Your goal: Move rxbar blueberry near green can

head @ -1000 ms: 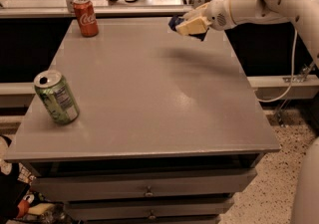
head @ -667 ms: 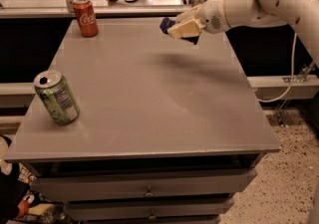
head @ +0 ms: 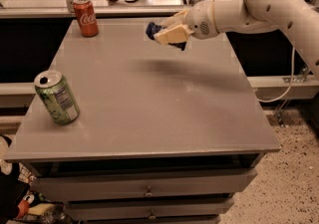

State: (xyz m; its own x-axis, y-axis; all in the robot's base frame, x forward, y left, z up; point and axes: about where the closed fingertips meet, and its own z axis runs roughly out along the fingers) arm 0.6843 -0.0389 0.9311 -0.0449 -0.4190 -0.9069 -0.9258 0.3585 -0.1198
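Observation:
My gripper (head: pixel 167 31) hangs above the far middle of the grey table (head: pixel 149 93), shut on the rxbar blueberry (head: pixel 153 30), a dark blue wrapper that pokes out left of the cream fingers (head: pixel 172 34). The bar is held clear of the tabletop, and its shadow falls on the surface below. The green can (head: pixel 57 97) with a silver top and white label stands near the table's left front edge, far to the left and nearer the camera than the gripper.
A red Coca-Cola can (head: pixel 85 16) stands at the table's far left corner. A counter ledge (head: pixel 124 6) runs behind the table. Drawers (head: pixel 149 188) sit below the front edge. A white cable (head: pixel 286 83) hangs at the right.
My gripper has carried the blue bar leftward from the table's far right toward the far middle. Both cans have not moved.

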